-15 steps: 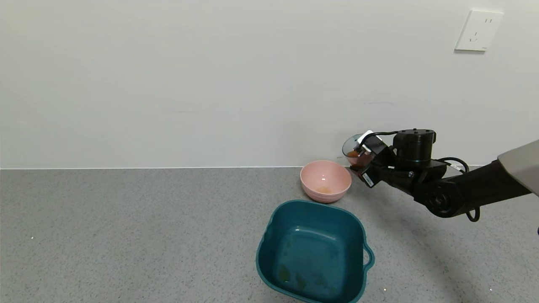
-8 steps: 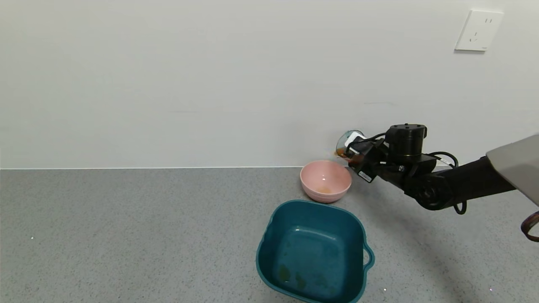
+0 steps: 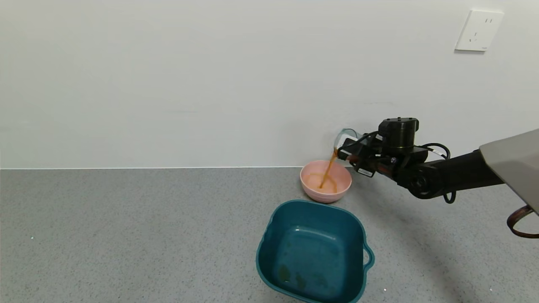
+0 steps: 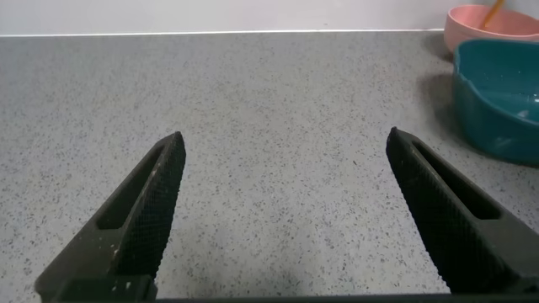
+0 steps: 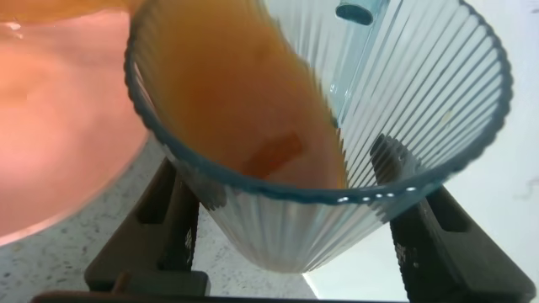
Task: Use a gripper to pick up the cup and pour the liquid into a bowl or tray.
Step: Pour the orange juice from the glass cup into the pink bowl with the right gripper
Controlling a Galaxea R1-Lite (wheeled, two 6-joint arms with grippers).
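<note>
My right gripper (image 3: 350,154) is shut on the translucent blue-green cup (image 3: 344,139), held tipped toward the left above the right rim of the pink bowl (image 3: 337,194). A thin stream of reddish-brown liquid (image 3: 327,170) runs from the cup's lip into the bowl, where it pools orange. In the right wrist view the ribbed cup (image 5: 278,236) sits between the two fingers, with liquid (image 5: 227,101) lying along its lower wall and the bowl (image 5: 59,151) beyond. My left gripper (image 4: 285,147) is open and empty over bare countertop, with the bowl (image 4: 472,25) far off.
A dark teal squarish tub (image 3: 269,235) with a handle stands on the grey speckled counter just in front of the pink bowl; it also shows in the left wrist view (image 4: 497,135). A white wall runs close behind the bowl, with a socket (image 3: 478,30) at upper right.
My right gripper has moved left and up a little and rolled the cup further over. The liquid, held in the cup before, now streams into the pink bowl.
</note>
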